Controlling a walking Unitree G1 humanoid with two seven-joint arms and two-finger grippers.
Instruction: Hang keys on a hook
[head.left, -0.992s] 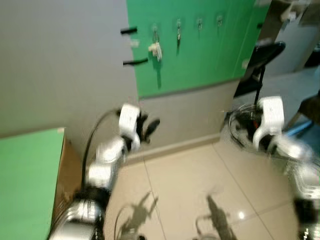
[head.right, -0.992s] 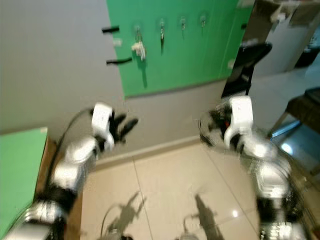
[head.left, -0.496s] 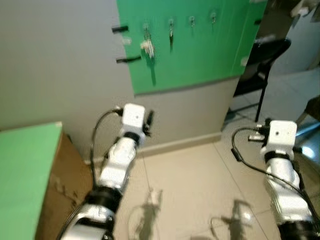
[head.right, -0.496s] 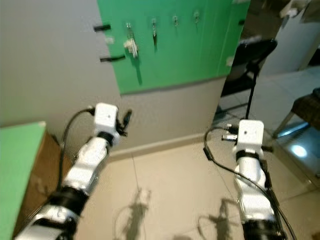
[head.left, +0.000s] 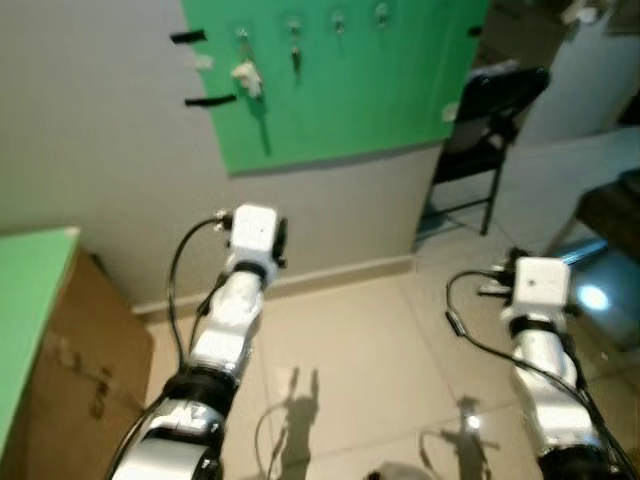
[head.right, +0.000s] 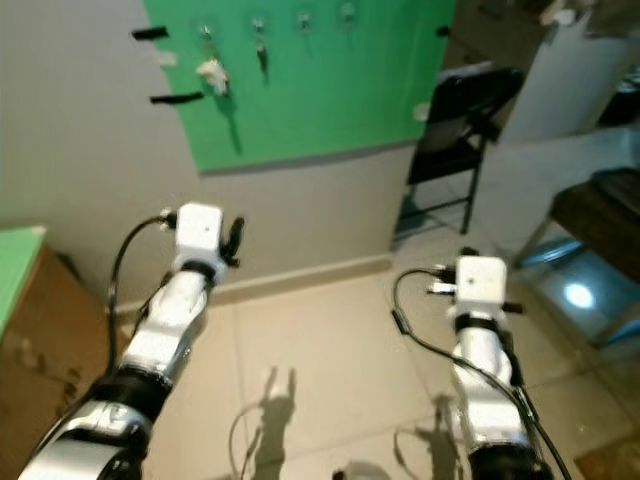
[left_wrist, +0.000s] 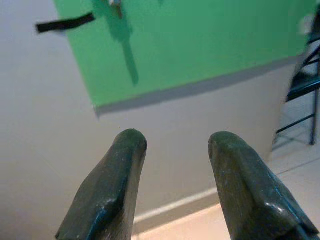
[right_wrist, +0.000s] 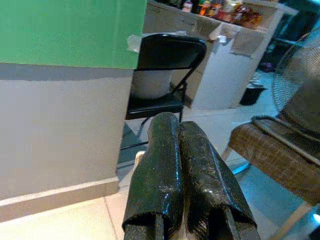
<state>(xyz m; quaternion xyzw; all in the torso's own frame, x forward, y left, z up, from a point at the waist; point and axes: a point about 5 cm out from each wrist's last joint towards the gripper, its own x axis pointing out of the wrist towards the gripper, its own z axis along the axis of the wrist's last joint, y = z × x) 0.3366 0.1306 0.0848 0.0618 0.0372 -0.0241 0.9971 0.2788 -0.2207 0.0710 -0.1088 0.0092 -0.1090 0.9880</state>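
Since earlier we turned right; our left gripper gapes toward what may be keys, while our right gripper is pressed together before a folding chair.

Glossy beige floor tiles mirror the light; the green board and grey wall look matt. Tool fingers are glossy black, rubbery. Arms shine silver; the box is brown cardboard
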